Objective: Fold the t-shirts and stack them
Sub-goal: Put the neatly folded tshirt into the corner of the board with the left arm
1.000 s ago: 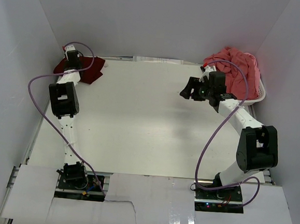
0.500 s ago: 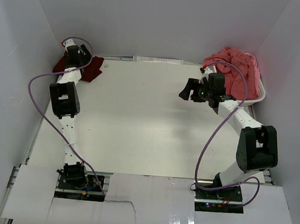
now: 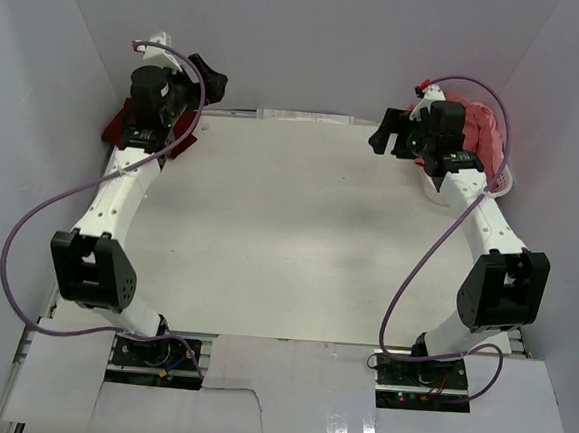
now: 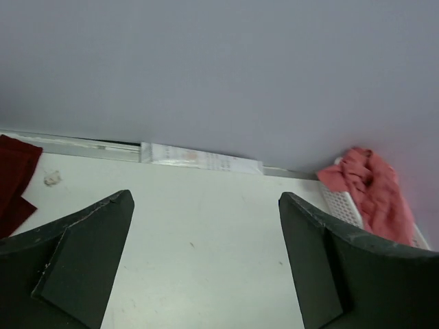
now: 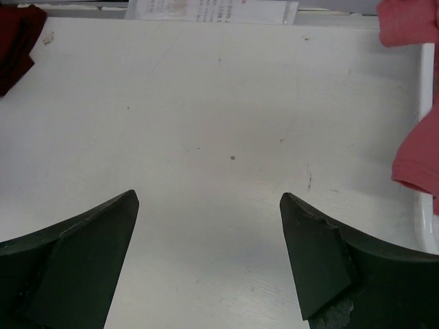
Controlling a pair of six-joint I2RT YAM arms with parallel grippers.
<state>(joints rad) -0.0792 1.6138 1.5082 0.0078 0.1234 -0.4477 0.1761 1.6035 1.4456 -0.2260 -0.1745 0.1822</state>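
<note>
Left hand [image 4: 204, 205] stands wide open with nothing between its fingers, raised above the far left corner of the bench [image 3: 288, 236] and looking across it. Right hand [image 5: 208, 205] is just as wide and just as empty, hanging over the far right part of the bench beside the white basket [image 3: 500, 183].

The maroon t-shirt [image 3: 182, 136] lies on the bench in the far left corner, under the left arm. It looks like a compact, flat patch, which suggests it is already folded. The arm covers most of it, though, so how neat the fold is cannot be judged.

The coral t-shirt [image 3: 482, 131] is heaped in the basket, crumpled and hanging over the rim, well apart from the maroon one.

By this showing the task is about half done at best. One shirt seems to be laid in its place. The coral shirt has yet to be lifted out, spread on the open middle of the bench, folded and set on top of the maroon one. Neither hand touches cloth.
</note>
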